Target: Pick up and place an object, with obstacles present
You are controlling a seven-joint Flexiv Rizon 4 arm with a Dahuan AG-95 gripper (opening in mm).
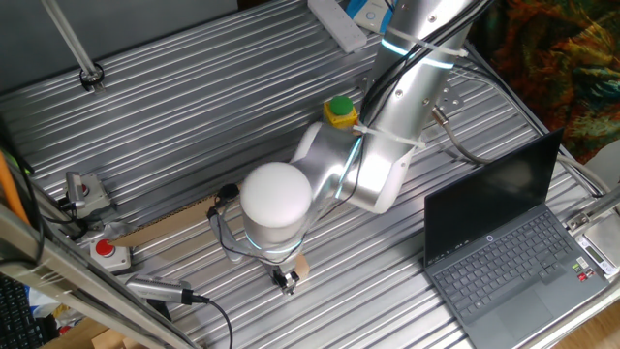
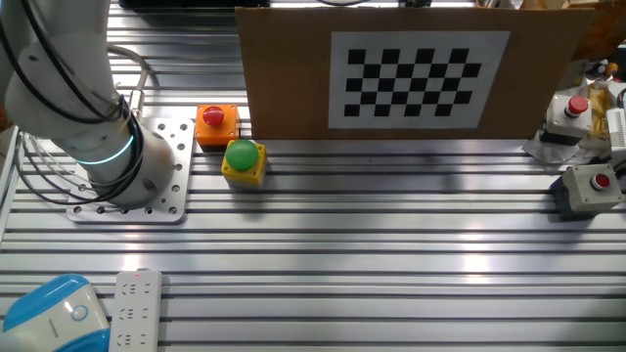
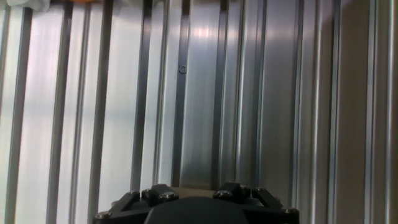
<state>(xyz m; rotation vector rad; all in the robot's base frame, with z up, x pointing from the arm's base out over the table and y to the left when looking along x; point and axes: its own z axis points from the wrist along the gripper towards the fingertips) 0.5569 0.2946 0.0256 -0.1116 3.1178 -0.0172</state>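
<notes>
One fixed view shows the arm (image 1: 387, 126) reaching from the upper right of the frame down to the lower centre, its white rounded joint hiding most of the pincer (image 1: 285, 281). A small light-tan block (image 1: 301, 265) shows just at the pincer's right side, low over the ribbed metal surface (image 1: 194, 107); whether the fingers grip it I cannot tell, nor how wide they stand. Left of it lies a long brown cardboard strip (image 1: 170, 225), and a laptop (image 1: 509, 242) sits at lower right. A yellow box with a green button (image 1: 340, 111) rests near the arm's base. Hand view gives only the dark gripper body at the bottom edge, a tan edge of the block between the fingers, and bare grooves. The other fixed view shows a checkerboard panel (image 2: 419, 76) standing at the back.
</notes>
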